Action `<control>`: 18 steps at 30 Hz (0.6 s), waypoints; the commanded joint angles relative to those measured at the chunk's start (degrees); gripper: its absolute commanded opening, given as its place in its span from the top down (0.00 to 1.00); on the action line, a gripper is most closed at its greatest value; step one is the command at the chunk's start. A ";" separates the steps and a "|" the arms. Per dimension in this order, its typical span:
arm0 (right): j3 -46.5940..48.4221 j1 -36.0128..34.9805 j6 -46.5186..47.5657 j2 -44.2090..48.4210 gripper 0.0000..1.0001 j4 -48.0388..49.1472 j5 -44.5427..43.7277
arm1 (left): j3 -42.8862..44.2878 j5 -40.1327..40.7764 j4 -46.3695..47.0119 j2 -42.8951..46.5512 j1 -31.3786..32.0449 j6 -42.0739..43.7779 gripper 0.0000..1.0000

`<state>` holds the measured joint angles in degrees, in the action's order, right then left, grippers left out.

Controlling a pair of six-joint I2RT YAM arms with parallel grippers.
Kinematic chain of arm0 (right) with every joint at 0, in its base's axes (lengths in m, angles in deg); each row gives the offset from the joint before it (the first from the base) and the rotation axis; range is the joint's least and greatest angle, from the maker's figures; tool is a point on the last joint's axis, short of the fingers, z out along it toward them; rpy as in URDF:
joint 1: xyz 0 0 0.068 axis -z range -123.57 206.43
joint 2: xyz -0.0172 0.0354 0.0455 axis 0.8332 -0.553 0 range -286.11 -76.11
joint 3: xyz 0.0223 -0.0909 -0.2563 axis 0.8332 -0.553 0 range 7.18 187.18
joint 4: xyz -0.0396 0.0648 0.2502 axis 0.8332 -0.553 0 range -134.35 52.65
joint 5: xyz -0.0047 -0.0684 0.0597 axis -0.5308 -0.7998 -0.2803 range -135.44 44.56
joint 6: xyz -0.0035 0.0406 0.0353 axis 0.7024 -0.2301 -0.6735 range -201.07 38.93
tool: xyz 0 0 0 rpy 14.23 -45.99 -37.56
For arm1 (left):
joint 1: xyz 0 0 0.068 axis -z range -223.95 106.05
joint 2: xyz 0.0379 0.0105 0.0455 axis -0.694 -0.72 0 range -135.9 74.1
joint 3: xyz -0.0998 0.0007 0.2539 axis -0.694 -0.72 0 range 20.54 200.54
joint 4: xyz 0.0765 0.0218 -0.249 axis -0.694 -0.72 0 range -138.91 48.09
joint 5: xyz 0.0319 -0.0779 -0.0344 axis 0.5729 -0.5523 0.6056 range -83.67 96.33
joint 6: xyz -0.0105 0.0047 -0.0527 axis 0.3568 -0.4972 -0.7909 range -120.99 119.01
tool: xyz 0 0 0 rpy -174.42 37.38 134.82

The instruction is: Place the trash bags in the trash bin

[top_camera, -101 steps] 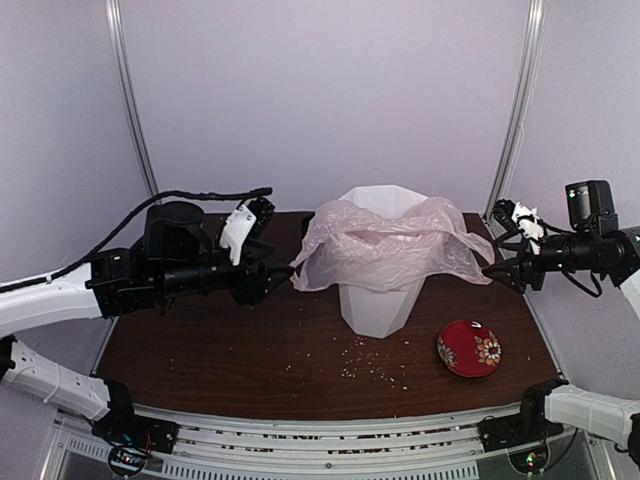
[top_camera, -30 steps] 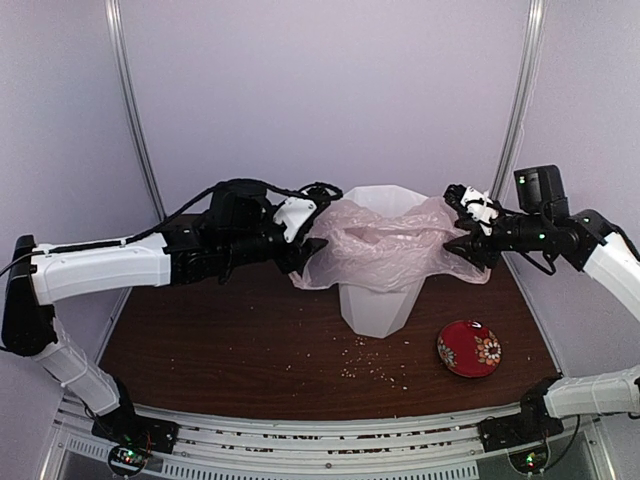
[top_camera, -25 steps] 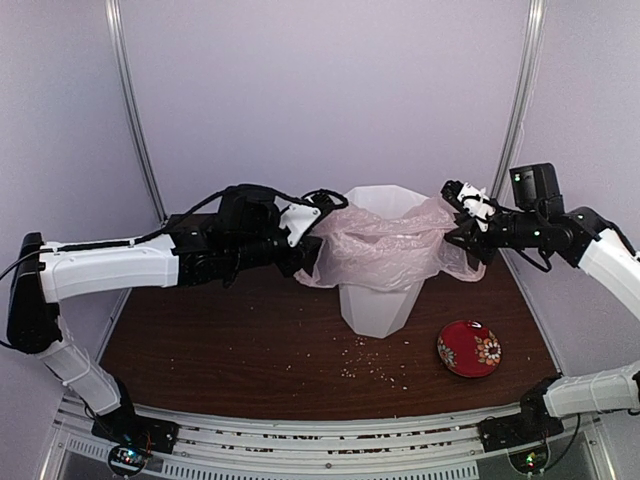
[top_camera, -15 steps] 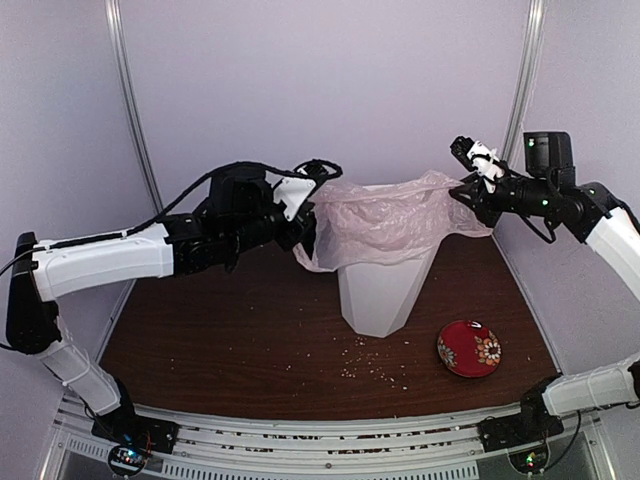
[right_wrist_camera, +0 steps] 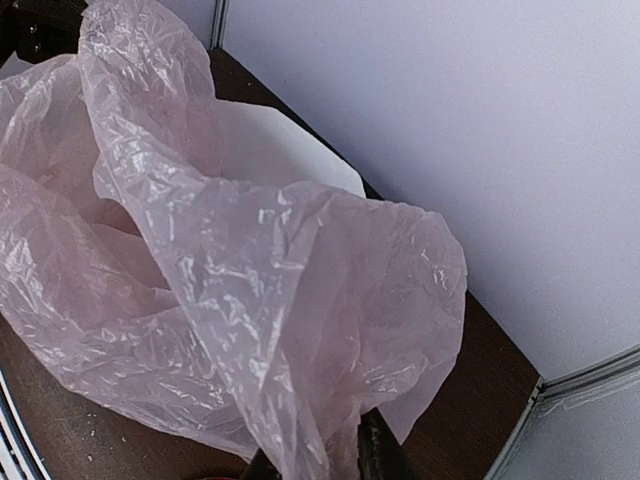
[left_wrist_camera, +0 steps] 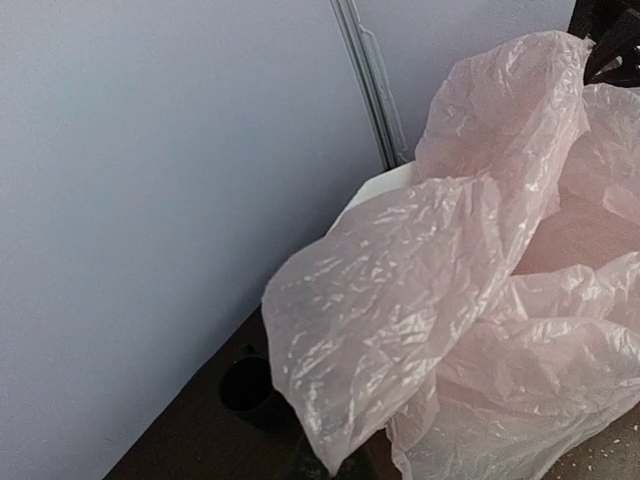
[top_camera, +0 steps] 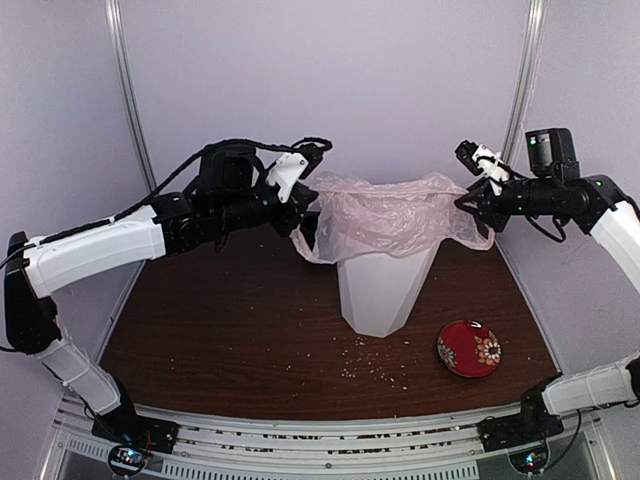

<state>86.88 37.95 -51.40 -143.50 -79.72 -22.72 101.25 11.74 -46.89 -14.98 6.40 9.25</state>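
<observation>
The pale pink trash bag point(top_camera: 385, 215) hangs stretched over the mouth of the tall white trash bin point(top_camera: 380, 290), its edges lifted above the rim. My left gripper point(top_camera: 305, 218) is shut on the bag's left edge. My right gripper point(top_camera: 472, 200) is part open around its right edge. In the left wrist view the trash bag point(left_wrist_camera: 450, 300) runs down into my left gripper point(left_wrist_camera: 345, 468) at the bottom edge, with the trash bin's rim point(left_wrist_camera: 385, 185) behind. In the right wrist view the trash bag point(right_wrist_camera: 250, 270) is in my right gripper point(right_wrist_camera: 320, 465), one dark fingertip point(right_wrist_camera: 375, 450) showing.
A red patterned dish point(top_camera: 470, 348) lies on the brown table right of the bin's base. Crumbs point(top_camera: 370, 365) are scattered in front of the bin. A small dark cup point(left_wrist_camera: 248, 385) stands by the back wall, left of the bin. Walls close in on three sides.
Both grippers have closed, the right one only partly, on the bag's edges and risen, pulling the bag up and taut across the bin's mouth. Both arms now stand higher.
</observation>
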 commanded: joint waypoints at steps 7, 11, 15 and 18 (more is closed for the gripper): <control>-5.77 0.28 -1.53 5.46 0.75 -1.80 1.17 | -6.90 -3.29 0.05 5.10 0.02 -4.56 1.00; -10.21 0.21 -3.02 4.34 0.76 2.50 1.31 | -8.16 0.45 2.99 1.48 0.03 -4.00 1.00; -12.79 0.24 -4.19 3.03 0.76 5.95 1.00 | -6.15 2.89 2.50 -3.61 0.01 -3.59 1.00; -13.26 0.21 -4.28 3.51 0.74 5.78 1.05 | -6.79 3.26 3.46 -3.71 0.03 -4.77 1.00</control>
<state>73.99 37.95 -54.35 -141.32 -77.23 -21.26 93.95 12.55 -47.30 -18.37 6.40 5.71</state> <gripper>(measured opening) 0.245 0.007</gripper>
